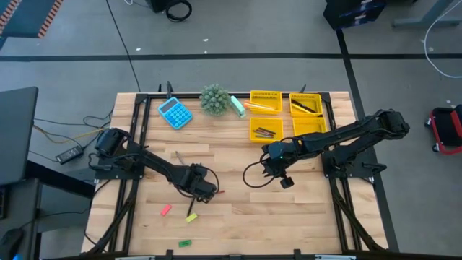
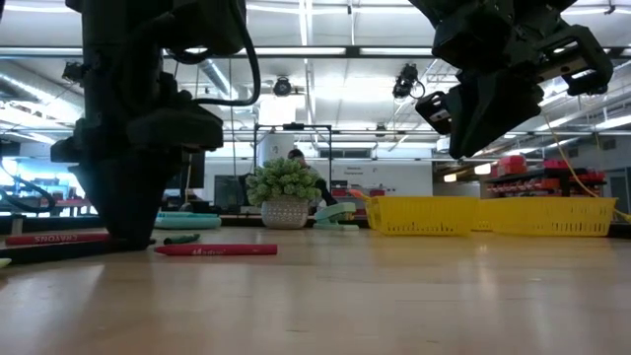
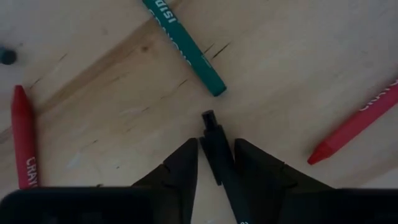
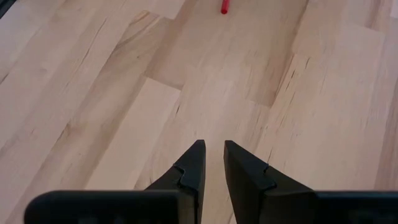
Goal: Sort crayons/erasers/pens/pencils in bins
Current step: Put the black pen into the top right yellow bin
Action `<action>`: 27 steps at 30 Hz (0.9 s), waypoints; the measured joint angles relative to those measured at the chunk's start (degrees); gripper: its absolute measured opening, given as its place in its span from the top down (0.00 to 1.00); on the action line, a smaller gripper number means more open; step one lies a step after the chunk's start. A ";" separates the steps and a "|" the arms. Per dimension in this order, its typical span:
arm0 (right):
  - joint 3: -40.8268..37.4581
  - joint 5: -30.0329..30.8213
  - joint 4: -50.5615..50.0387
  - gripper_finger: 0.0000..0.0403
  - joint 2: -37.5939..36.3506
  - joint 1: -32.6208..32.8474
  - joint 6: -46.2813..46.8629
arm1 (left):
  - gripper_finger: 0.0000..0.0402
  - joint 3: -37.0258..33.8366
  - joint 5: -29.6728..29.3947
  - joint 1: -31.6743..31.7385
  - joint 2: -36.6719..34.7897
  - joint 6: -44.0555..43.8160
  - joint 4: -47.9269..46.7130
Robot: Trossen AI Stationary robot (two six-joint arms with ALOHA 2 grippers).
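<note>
While down low on the table [image 3: 298, 56], straddling a dark pen [image 3: 214, 158] lengthwise with the left gripper [image 3: 216, 144]. Released rather than clamped, judging by thin strips of wood visible beside the pen. Lying flat on the table between the tips, that pen, and poking out toward the end of a green crayon [image 3: 186, 46]. Flanked by red crayons [image 3: 351, 127], clear of both.

Hovering above bare wood near the bins [image 1: 251, 130] with the right gripper [image 4: 211, 152], slightly parted and holding nothing.

Judged to be just short of the pinch.

Could close off-centre and roll the round pen sideways out of reach. Could catch it only near one end, leaving it to droop or swing once lifted. Could press too hard against the wood and skid. Could creep forward and shove the green crayon. Could also end up dropping the pen in the wrong bin; best aimed at the one already holding dark sticks.
</note>
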 joint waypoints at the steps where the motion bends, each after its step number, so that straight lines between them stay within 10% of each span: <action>1: 0.00 0.00 -0.02 0.84 0.00 0.01 0.00 | 0.73 0.02 0.26 0.02 0.07 0.01 -0.14; 27: 1.83 2.18 -4.46 0.84 -1.25 -0.06 2.34 | 0.90 2.29 0.31 3.77 -2.18 11.64 -3.73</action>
